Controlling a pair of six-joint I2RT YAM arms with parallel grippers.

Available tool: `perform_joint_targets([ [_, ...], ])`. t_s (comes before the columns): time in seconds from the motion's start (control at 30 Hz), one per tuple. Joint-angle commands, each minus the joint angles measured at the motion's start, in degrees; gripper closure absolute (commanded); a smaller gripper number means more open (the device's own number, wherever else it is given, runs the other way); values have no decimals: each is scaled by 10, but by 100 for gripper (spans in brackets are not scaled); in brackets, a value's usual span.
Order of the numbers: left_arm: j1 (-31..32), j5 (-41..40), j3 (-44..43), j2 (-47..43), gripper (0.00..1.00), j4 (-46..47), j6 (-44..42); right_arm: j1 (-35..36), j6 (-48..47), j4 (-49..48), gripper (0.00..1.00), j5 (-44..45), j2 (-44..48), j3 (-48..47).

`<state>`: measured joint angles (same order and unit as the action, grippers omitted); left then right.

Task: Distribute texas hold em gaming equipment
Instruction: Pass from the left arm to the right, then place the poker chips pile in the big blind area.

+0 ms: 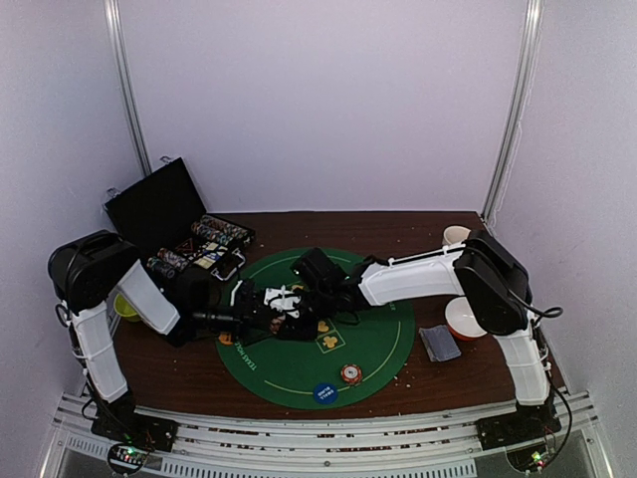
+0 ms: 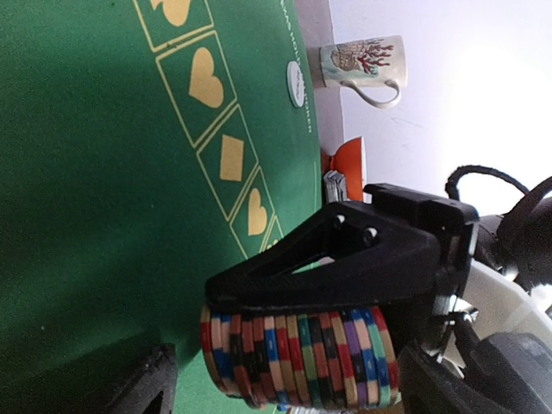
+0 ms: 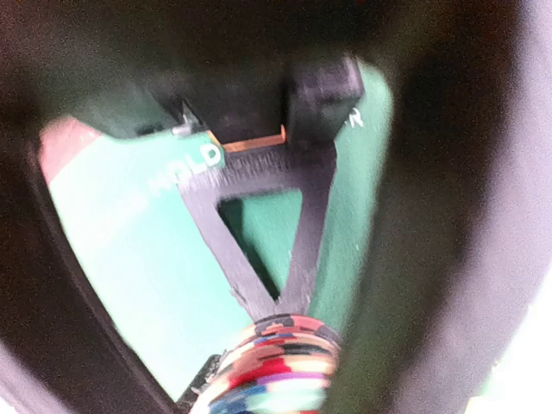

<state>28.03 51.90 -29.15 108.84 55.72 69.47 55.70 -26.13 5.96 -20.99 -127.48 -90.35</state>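
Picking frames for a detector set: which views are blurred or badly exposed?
Right wrist: out of focus throughout, chips smeared, dark surround crowding the frame. Left wrist: mat and chips sharp, but the wall past the mug is blown out. Top: acceptably sharp, evenly lit, though the mat is dim.

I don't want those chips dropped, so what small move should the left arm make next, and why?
Probably close the jaws of the left gripper onto the ends of the poker chip stack. They stand wide open at either end, a gap showing at one, while the right gripper pinches the stack across its sides over the green mat.
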Motion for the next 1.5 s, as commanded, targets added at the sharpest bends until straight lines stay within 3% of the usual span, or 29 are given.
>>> perform_joint_targets([
  [0.0,-5,9,-3,-16,8,10,-46,-4,5,76,95,48,-11,25],
  [0.33,-13,4,-17,-36,10,-58,-84,-8,5,79,95,50,-3,37],
  [0.67,-14,-72,-99,-94,10,-372,-284,-13,2,81,95,58,4,46],
  [1.07,-22,-144,-146,-160,10,-566,-395,-17,12,74,95,54,20,71],
  [1.47,-123,-201,-144,-243,10,-667,-457,-10,20,71,95,55,15,64],
])
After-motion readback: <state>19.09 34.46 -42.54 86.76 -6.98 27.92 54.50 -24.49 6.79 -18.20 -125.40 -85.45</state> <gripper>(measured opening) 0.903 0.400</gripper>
